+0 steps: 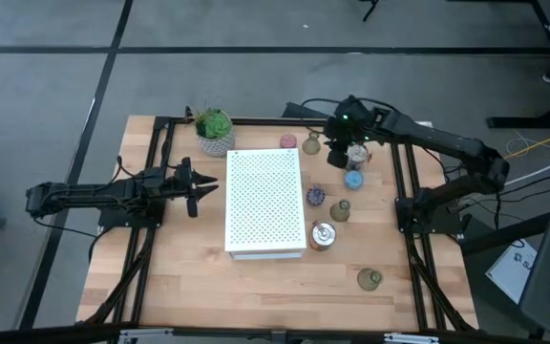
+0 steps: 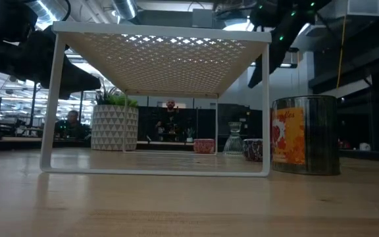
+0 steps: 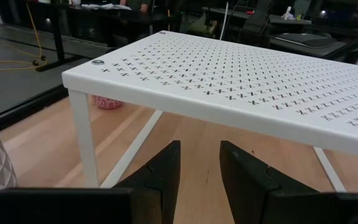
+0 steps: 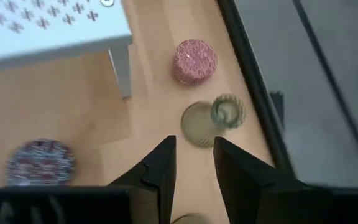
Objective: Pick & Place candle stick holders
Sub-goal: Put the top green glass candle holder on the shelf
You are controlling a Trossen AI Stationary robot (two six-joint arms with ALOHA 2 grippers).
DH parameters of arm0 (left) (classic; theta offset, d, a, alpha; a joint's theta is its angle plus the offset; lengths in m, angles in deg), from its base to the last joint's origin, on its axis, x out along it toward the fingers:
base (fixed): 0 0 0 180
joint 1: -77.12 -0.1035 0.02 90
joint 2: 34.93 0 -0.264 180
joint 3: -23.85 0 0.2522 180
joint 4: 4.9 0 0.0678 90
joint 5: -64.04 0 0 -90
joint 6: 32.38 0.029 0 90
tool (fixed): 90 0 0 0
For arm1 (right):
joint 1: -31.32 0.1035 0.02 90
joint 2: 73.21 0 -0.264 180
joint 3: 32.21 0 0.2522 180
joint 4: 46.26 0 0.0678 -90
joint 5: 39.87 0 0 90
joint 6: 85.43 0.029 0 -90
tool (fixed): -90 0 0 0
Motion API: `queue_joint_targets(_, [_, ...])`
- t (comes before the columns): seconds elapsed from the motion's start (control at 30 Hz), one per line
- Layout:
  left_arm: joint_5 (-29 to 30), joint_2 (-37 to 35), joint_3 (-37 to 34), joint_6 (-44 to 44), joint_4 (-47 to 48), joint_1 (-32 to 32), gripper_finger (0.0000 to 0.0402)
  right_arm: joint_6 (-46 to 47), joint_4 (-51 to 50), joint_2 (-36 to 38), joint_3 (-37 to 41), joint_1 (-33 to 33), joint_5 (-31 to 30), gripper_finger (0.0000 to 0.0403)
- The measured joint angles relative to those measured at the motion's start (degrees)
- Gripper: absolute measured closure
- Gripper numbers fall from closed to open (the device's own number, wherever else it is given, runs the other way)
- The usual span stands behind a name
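**A:** How many candle stick holders do you count?

**B:** Eight. There are three olive-green glass holders: one (image 1: 311,145) just beside the right gripper (image 1: 349,141), another (image 1: 340,210) farther from it, and the third (image 1: 370,279) farthest off.

**A:** And the metal ones?

**B:** There are two silvery metal holders, one (image 1: 357,153) right at that gripper and one (image 1: 322,235) well away from it.

**A:** Coloured ones?

**B:** There is one pink holder (image 1: 288,141), one blue holder (image 1: 353,178) and one purple holder (image 1: 315,196), all near the right gripper.

**A:** Anything else?

**B:** There is one white perforated rack (image 1: 265,201) and one potted plant (image 1: 214,129), both near the left gripper (image 1: 203,186). That makes two grippers.
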Motion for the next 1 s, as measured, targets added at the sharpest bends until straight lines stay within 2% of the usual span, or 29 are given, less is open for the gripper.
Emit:
queue_joint_targets(0.17, [0.02,0.0,0.0,0.0,0.0,-0.01,0.0294,-6.79,6.99,-3.74,0.0,-0.07,-3.68,0.0291])
queue_joint_targets(0.33, [0.02,0.0,0.0,0.0,0.0,0.0,0.0294,-9.56,9.11,-7.93,0.0,-1.63,-3.54,0.029])
queue_joint_targets(0.6, [0.0,0.02,0.0,0.0,0.0,-0.02,0.0294,-9.53,9.22,-13.06,0.0,-3.76,-3.37,0.029])
queue_joint_targets(0.77, [0.0,0.01,0.01,0.0,0.0,-0.01,0.0294,-8.95,9.62,-13.38,0.02,-3.75,1.26,0.029])
queue_joint_targets(1.0, [0.0,0.0,0.0,0.0,0.0,0.0,0.0294,-8.93,11.77,-15.13,0.02,-4.43,1.42,0.029])
